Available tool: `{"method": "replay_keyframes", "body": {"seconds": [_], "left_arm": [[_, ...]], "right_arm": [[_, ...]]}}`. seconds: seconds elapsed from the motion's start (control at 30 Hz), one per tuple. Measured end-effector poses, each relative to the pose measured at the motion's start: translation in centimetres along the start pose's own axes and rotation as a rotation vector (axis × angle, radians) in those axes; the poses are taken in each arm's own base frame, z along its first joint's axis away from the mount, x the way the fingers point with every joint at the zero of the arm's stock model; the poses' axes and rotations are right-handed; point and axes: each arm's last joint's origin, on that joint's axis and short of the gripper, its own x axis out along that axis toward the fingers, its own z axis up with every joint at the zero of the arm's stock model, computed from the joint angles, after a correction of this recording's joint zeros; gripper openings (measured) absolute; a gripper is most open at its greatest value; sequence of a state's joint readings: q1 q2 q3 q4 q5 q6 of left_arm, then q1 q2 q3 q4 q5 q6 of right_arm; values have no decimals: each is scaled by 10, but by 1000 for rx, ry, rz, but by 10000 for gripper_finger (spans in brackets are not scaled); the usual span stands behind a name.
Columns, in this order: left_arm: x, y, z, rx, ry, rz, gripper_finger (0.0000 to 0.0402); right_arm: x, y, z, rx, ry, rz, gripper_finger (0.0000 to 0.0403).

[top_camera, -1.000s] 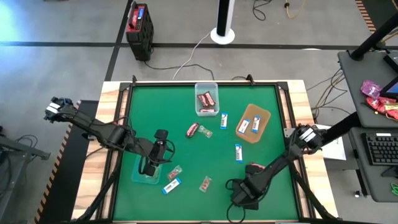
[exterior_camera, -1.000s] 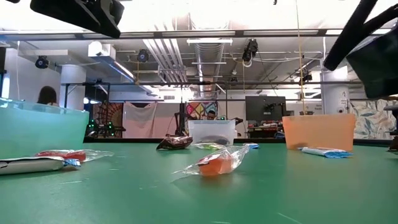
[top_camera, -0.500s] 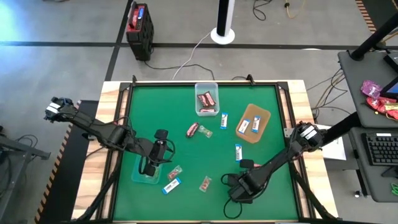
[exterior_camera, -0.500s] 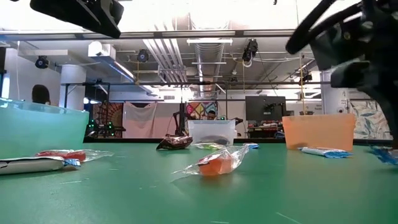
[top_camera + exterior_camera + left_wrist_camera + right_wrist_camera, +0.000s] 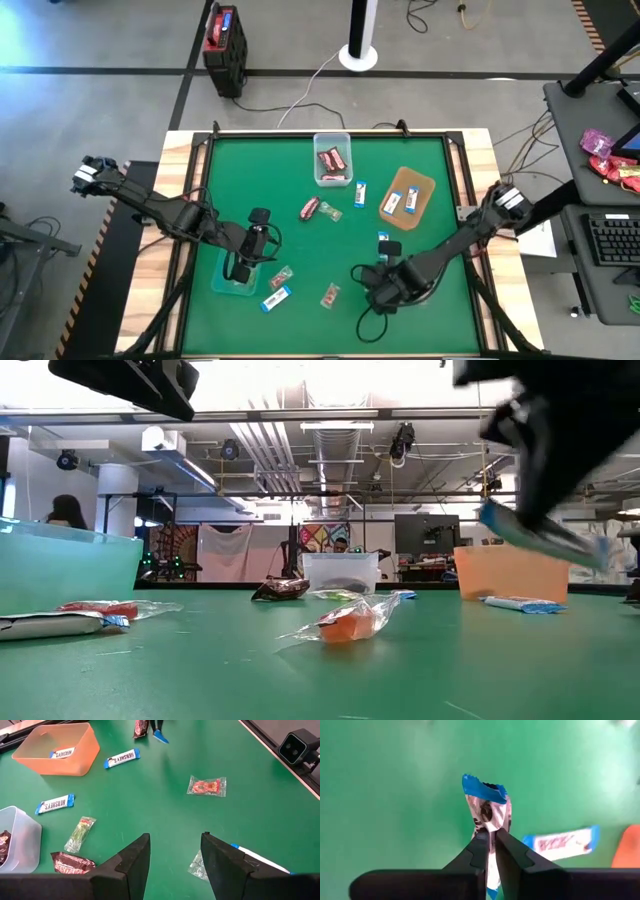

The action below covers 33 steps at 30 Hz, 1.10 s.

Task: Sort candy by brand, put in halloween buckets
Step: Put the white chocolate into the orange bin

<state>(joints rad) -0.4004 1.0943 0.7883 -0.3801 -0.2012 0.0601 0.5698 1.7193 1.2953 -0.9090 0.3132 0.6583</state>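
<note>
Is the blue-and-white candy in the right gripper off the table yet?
Yes, lifted. The right gripper is shut on the blue-and-white candy; in the low view it hangs above the green table.

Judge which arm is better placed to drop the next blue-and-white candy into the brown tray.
Right. The right gripper is shut on a blue-and-white candy, lifted off the mat, nearer the brown tray. The left gripper is open, empty, over the teal tub.
</note>
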Motion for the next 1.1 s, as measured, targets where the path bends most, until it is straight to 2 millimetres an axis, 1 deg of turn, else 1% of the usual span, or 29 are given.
{"method": "replay_keyframes", "body": {"seconds": [0.17, 0.3, 0.43, 0.47, 0.53, 0.63, 0.73, 0.8, 0.87, 0.93, 1.1], "left_arm": [[0, 0, 1, -3, -15, 1, 159], [0, 0, 3, -6, -34, 2, 159], [-3, 1, 4, -8, -41, 3, 159], [-4, 1, 4, -12, -43, 3, 159], [-6, 1, 2, -30, -34, 3, 159], [-9, 2, -2, -65, -1, 3, 159], [-11, 2, -6, -108, 42, 2, 159], [-11, 2, -8, -138, 60, 4, 159], [-11, 2, -9, -152, 76, 4, 159], [-9, 1, -10, -153, 82, 4, 159], [-7, 1, -10, -155, 95, 5, 159]], "right_arm": [[-23, -19, 15, 24, -182, -47, 9], [-40, -44, 26, 98, -307, -140, 9], [-53, -75, 35, 211, -385, -232, 9], [-54, -84, 38, 262, -389, -239, 9], [-55, -107, 41, 420, -388, -277, 9], [-48, -141, 37, 624, -294, -362, 9], [-42, -172, 24, 724, -104, -475, 9], [-38, -187, 14, 787, 24, -552, 9], [-35, -197, 9, 845, 107, -596, 9], [-29, -204, 7, 894, 163, -589, 12], [-14, -212, 7, 894, 297, -533, 31]]}}
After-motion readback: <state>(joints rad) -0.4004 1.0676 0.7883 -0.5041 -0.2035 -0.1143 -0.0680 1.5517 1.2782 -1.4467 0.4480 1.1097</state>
